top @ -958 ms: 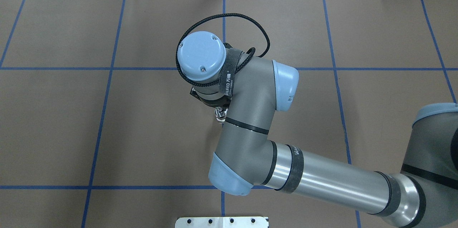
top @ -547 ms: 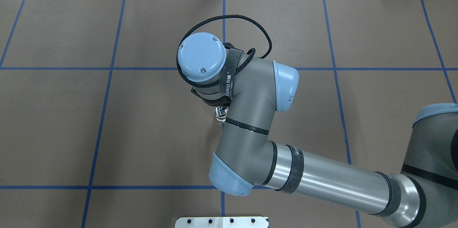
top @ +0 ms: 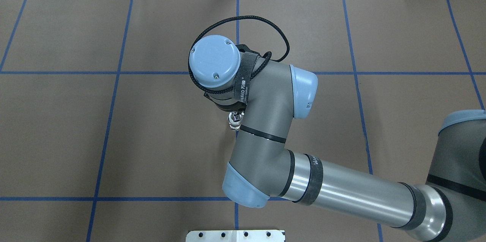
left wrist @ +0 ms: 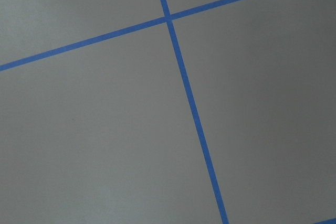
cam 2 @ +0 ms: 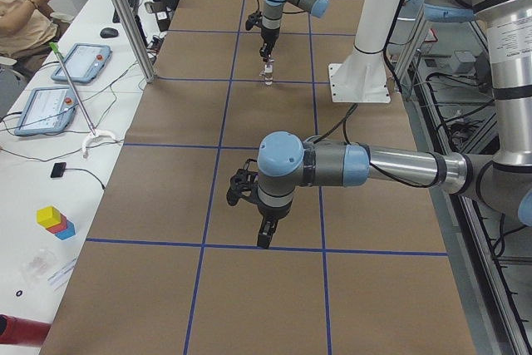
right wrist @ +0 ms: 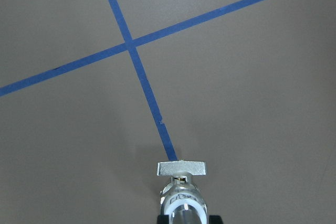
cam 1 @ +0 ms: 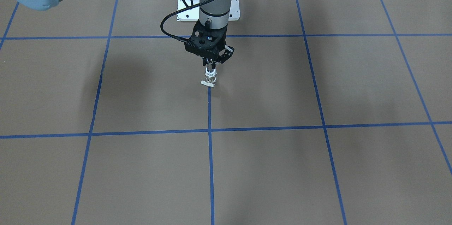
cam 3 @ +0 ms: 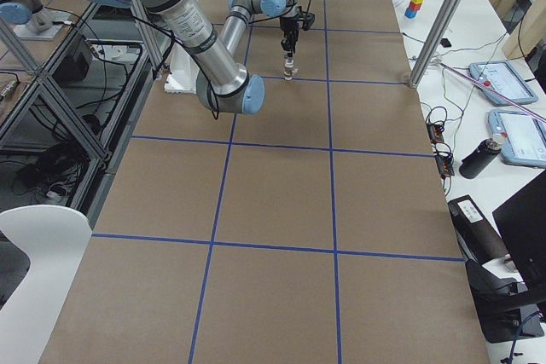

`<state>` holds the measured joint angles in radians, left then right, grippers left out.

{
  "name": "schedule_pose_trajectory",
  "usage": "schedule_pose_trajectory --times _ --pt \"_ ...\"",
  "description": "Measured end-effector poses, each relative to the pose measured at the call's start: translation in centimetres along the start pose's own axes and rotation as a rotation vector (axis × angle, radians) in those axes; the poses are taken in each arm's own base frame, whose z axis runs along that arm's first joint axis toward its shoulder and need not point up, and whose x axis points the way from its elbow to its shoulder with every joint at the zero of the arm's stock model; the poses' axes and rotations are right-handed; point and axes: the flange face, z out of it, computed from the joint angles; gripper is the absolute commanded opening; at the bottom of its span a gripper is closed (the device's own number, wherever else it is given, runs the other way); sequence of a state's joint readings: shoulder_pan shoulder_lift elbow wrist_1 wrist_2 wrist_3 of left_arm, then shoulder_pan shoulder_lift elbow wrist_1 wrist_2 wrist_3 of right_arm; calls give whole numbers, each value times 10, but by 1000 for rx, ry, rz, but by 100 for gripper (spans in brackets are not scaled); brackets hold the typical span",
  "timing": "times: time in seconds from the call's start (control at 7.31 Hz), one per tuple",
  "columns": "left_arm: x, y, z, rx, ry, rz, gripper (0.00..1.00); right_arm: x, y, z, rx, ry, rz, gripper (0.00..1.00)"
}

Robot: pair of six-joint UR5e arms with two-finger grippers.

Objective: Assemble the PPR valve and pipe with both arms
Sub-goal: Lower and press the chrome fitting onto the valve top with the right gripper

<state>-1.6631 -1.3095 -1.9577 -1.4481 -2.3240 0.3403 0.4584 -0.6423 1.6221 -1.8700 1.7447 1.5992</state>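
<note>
The PPR valve (cam 1: 210,75) hangs upright straight below the right gripper (cam 1: 210,64), whose fingers are pinched narrow on its upper end. In the right wrist view the valve (right wrist: 181,195) shows a white ring and a shiny metal body. Its flat whitish tab (right wrist: 181,168) sits crosswise at the end farthest from the gripper. The tab hangs clear above the brown worktop (cam 1: 317,168).

Directly under the tab a blue tape line (right wrist: 147,87) starts and runs away from the gripper to a crossing of tape lines (right wrist: 128,44). From overhead, most of the right gripper is hidden beneath the arm's light-blue wrist cap (top: 214,59). Only the valve's round top (top: 234,119) peeps out beside the wrist. A black cable (top: 246,19) loops out from the wrist on the side away from the robot.

Behind the right gripper, toward the robot, is the white bolted pedestal plate (cam 1: 234,9).

The left gripper (cam 2: 264,237) is well apart from the right one and points down over the worktop. Whether its fingers are spread or closed cannot be told. Its wrist camera sees only the worktop and a crossing of blue tape (left wrist: 168,18).
</note>
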Motion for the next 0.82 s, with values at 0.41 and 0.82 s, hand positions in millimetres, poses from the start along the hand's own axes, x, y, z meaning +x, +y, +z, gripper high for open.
schedule_pose_trajectory --times 0.41,0.82 --pt "0 0 0 1 0 0 100 3 2 3 -1 5 -1 0" --pt "0 0 0 1 0 0 100 2 4 1 -3 -2 10 0"
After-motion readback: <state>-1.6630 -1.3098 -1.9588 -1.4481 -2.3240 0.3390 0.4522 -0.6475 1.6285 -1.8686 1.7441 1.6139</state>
